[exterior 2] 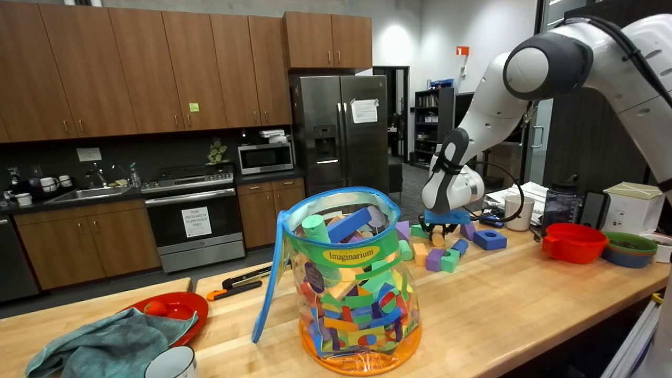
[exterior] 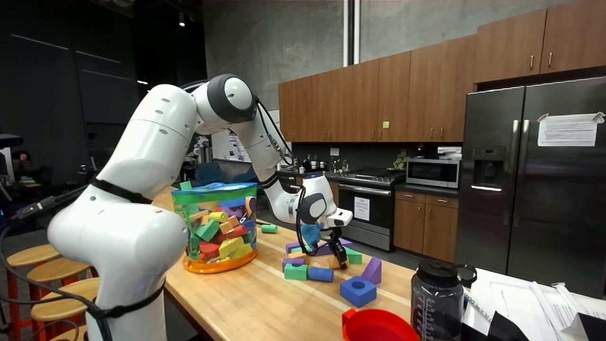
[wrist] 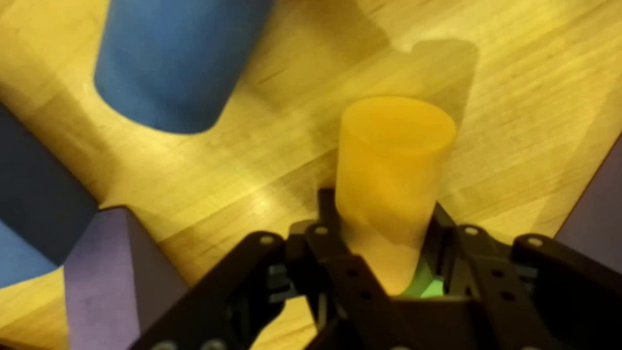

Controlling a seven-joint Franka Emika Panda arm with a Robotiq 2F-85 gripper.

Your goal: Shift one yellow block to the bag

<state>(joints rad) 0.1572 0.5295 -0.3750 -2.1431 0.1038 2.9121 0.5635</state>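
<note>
My fingers (wrist: 335,253) are closed on the yellow block (wrist: 393,180), one against each side; its flat end projects clear of the tips. I cannot tell whether its underside touches the counter (exterior: 265,293).

Clearance at the grip: in the wrist view, bare wood extends past the flat end, and to the right as far as a purple block (wrist: 595,233). A blue cylinder (wrist: 180,63) lies at upper left, near the yellow block but apart, with an open strip between. A second purple block (wrist: 102,291) stands left of my fingers. A green block (wrist: 432,290), mostly hidden, shows behind the yellow block.

The bag (exterior 2: 350,255) stands upright on the counter, well apart from my fingers, its mouth open inside a blue rim. The flap (exterior 2: 270,296) hangs down outside the wall. A second green block (exterior: 185,185) projects above the rim in an exterior view.

Open room: in an exterior view, bare counter separates the bag's orange base from the loose blocks (exterior: 296,272) around my fingers and continues to the edge on my side. A small green cylinder (exterior: 269,228) lies near the bag, by the far edge. The red bowl (exterior: 378,327) sits beyond the loose blocks, away from the bag.
</note>
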